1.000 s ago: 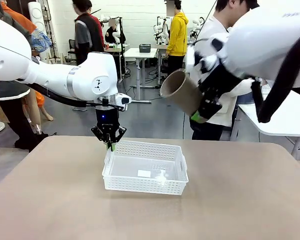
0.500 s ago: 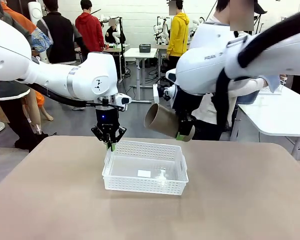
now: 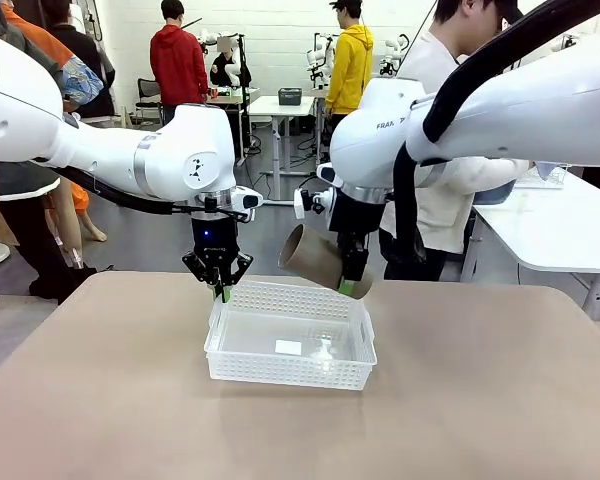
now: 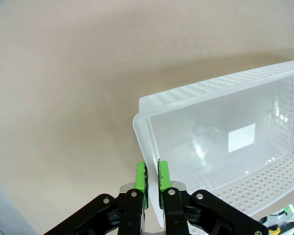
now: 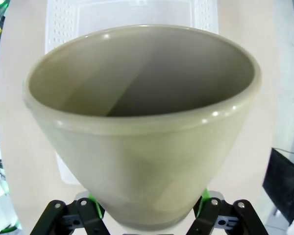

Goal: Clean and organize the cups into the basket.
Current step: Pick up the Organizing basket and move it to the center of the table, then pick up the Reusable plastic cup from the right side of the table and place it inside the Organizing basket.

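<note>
One tan cup (image 3: 310, 258) has come lower, nearer the basket (image 3: 290, 372).

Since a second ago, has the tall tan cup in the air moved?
Yes. The tall tan matte cup has come down and left in the front view, toward the white lattice plastic basket, which stayed put.
</note>
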`<state>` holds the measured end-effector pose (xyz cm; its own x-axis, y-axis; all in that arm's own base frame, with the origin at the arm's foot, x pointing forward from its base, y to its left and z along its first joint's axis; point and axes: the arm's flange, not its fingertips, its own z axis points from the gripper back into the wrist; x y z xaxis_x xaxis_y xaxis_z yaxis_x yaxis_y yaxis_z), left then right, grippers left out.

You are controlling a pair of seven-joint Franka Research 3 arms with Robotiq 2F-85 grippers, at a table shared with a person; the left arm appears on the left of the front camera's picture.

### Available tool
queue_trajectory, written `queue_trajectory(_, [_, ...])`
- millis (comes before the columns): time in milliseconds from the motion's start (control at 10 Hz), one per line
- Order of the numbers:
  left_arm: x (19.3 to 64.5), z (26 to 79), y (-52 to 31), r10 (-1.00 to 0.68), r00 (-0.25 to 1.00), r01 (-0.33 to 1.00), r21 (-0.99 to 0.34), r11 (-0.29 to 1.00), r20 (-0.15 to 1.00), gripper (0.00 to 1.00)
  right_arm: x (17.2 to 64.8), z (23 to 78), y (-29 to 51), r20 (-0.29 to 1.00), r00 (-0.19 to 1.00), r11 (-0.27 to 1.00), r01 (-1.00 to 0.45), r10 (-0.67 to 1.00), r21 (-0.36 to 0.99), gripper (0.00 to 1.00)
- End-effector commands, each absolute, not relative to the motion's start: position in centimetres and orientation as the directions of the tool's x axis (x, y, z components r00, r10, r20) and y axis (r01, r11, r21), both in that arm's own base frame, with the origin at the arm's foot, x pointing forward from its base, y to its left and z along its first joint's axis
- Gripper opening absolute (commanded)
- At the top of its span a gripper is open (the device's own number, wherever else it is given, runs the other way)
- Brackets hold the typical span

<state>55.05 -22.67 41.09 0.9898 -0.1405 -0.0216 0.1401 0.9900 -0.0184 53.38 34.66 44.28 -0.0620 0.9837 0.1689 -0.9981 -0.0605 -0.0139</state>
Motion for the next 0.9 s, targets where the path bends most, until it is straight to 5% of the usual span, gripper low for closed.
queue_trajectory(0, [55.0,41.2,-22.6,-0.138,0.99,0.138,-0.019,0.99,-0.02,0.0,53.3,42.9,36.1,0.153,-0.037,-0.037,-0.999,0.988,-0.004,0.8])
queue_trajectory(800, [55.0,41.2,-22.6,-0.138,0.99,0.138,-0.019,0.99,-0.02,0.0,51.8,36.8,35.8,0.08,-0.016,-0.024,-0.994,0.997,0.106,0.8])
